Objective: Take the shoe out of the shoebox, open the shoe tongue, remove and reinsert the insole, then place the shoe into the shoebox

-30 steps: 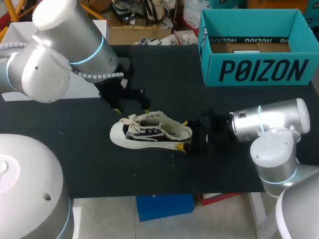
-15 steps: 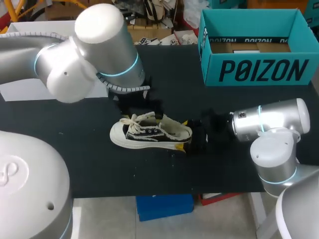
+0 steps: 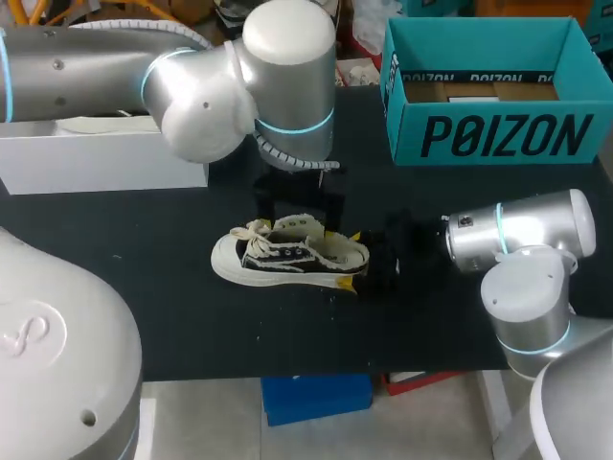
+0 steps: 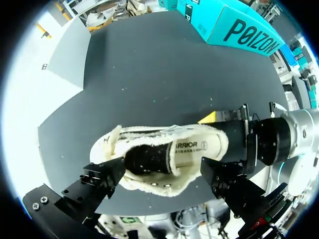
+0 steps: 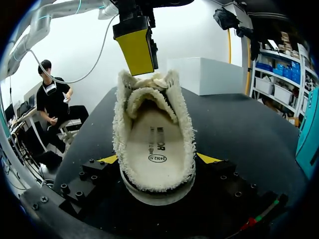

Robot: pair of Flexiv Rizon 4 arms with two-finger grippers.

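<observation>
You've got a white box (image 3: 96,163) at the far left of the black table (image 3: 172,316). Your L arm is above it. The L pincer (image 3: 300,216) hangs just over the shoe (image 3: 287,257), fingers wide apart w/ nothing in them. One yellow tip is right by the tongue (image 5: 149,99). The shoe sits on its sole mid-table, toe to the left, w/ the insole (image 5: 155,144) inside. Your R pincer (image 3: 352,261) has the heel, one yellow tip on each side, both touching. The teal shoebox (image 3: 498,134) stands open at the back right, well apart from the shoe.
</observation>
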